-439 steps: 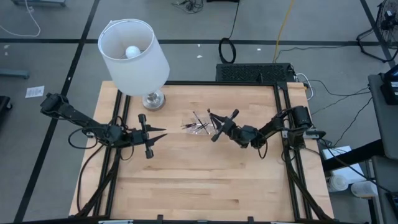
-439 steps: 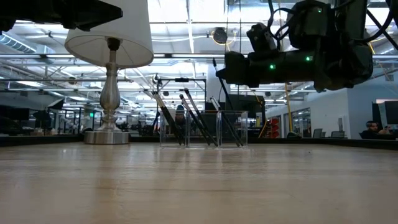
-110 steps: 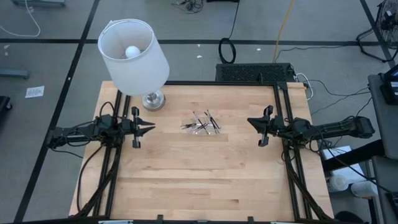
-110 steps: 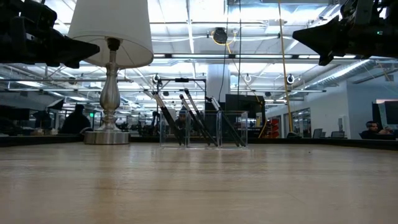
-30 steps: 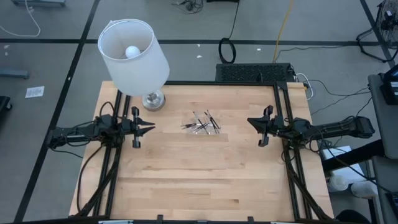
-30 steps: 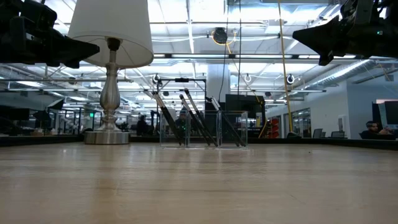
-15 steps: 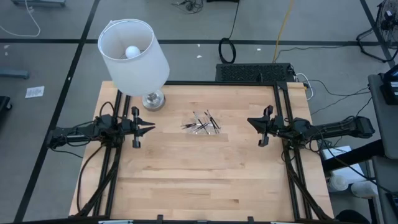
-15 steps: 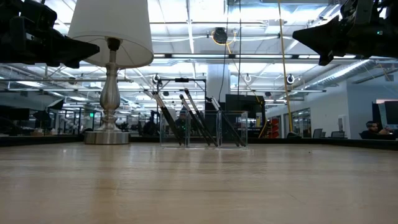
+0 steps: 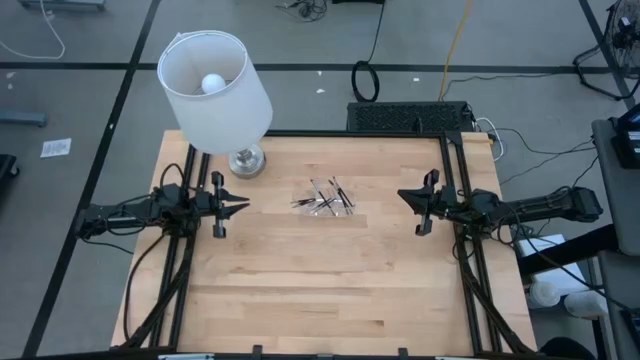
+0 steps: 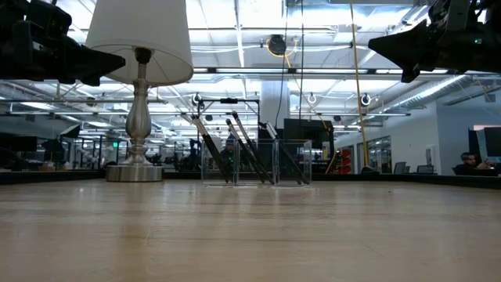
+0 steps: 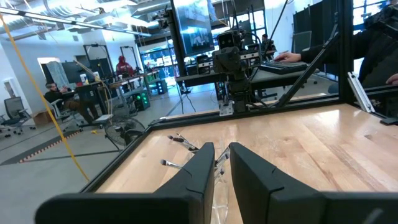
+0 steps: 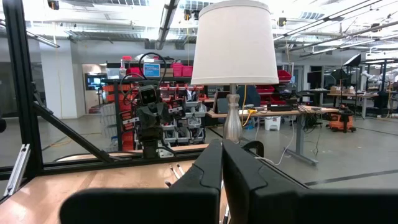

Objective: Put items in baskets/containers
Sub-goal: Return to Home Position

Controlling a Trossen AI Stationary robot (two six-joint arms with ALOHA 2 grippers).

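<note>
Much bare table [image 9: 330, 290] lies nearer than the tray [image 9: 318, 206]; nothing on it btwn low cam and tray. Tray is clear and sits mid-table, toward the far edge. Several dark sticks [image 9: 330, 195] are inside it, leaning at a tilt w/ tops above its rim in low view. Lamp [image 9: 215, 82] stands behind tray and to its left, well apart; the shade overhangs the far-left corner. Farther, off the table behind tray to its right: black box [image 9: 410, 116] w/ cables. Beyond that, room w/ desks; a person [image 10: 468, 161] seated far off, right of tray in low view. Nothing blocks either side of tray.

L gripper [image 9: 240, 206] hovers left of tray, well apart, raised off table, pointing at it. Fingers close together, only a thin slit, gripping nothing. R gripper [image 9: 404, 196] hovers right of tray, well apart, also raised and pointing at it. Fingers together, empty.
</note>
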